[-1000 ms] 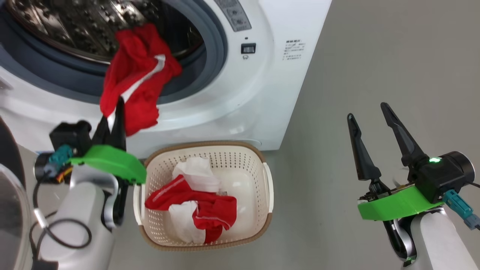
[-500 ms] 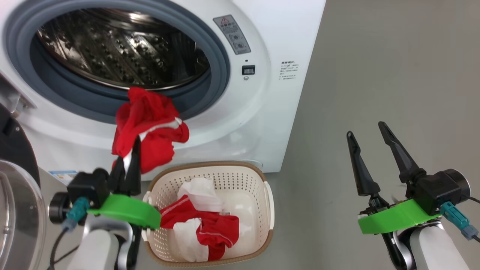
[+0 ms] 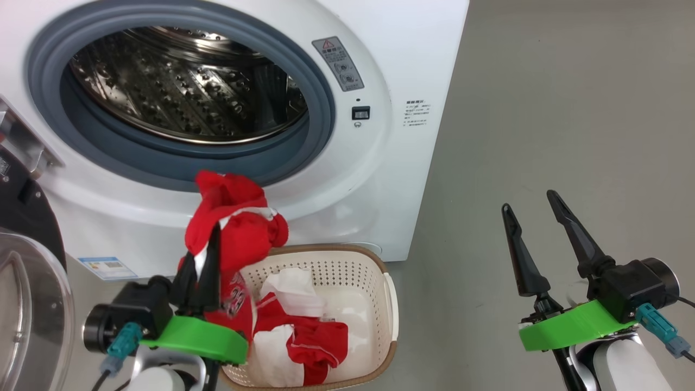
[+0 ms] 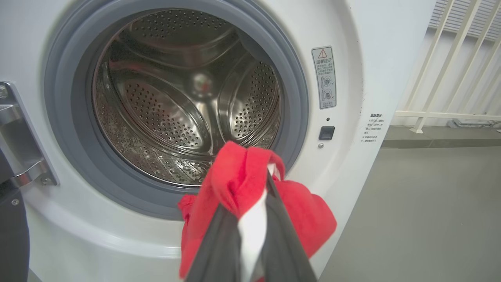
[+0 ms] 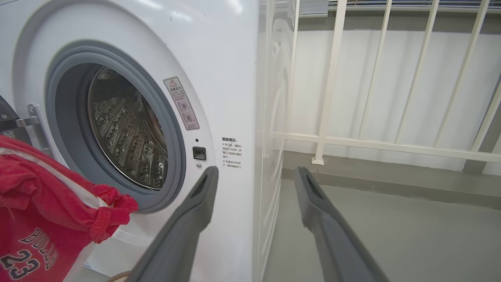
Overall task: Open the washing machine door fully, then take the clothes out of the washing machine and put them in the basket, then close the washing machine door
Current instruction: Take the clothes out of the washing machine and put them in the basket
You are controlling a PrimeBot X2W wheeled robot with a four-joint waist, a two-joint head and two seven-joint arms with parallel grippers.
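Head view: washing machine door [image 3: 24, 304] stands open at left, step done | drum [image 3: 190, 92] shows bare steel, unloading judged nearly over | left hand [image 3: 209, 244] pinching red jersey [image 3: 239, 233] over basket [image 3: 383, 271] rim, release pending | other red-and-white clothes [image 3: 309, 342] lie in basket | right hand [image 3: 528, 200] spread, holding nothing | remaining: drop jersey, close door

Bright, even light reaches everything before me; shadows are faint and soft-edged. Glare streaks the steel drum [image 3: 184, 92] above my left pincer [image 3: 209, 244], and the glossy washer [image 5: 274, 78] side beyond my right pincer [image 5: 256, 170] mirrors the railing [image 5: 331, 78]. Both wrist views bow lines near their edges, and my fingers [image 4: 219, 250] blur close to the lens.
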